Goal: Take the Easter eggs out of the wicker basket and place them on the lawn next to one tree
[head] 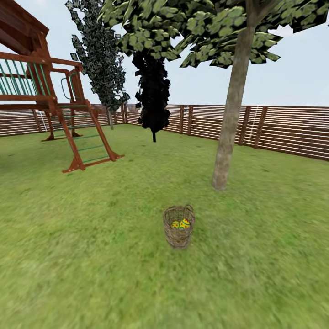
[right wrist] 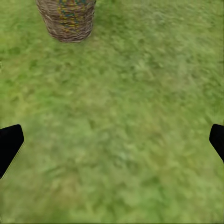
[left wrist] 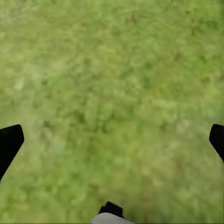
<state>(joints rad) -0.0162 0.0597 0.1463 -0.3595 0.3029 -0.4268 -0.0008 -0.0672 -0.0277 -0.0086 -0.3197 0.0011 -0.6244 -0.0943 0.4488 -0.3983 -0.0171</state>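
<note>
Eggs [head: 180, 224] lie in the wicker basket [head: 178, 227], which stands upright on the lawn [head: 91, 256] a little way ahead of the robot. Two yellow tops show over the rim from the head view; whether a third sits beneath them cannot be told. Just beyond the basket, near but not touching, rises the tree [head: 227, 137] with the pale trunk, so the nearest drop spot is close by. Farther back stand a dark conifer [head: 153, 98], a red-brown play tower [head: 43, 87] and the slat fence [head: 283, 128].

Both arms hang over bare grass. The left tool [left wrist: 112, 140] has its two dark fingertips at opposite edges of its wrist picture, spread wide with nothing between them. The right tool [right wrist: 112, 140] is spread the same way and empty, and its camera catches the basket [right wrist: 66, 18] ahead, well apart from the fingers.

My guess is that each egg is light, hard and smooth, likely to slip or roll if pinched off-centre. Best hold would be across the widest part, fingers on opposite sides, coming straight down through the basket mouth. The woven wall looks loose and light, so a finger snagging the rim could tip the basket. On grass an egg should settle without rolling far.
</note>
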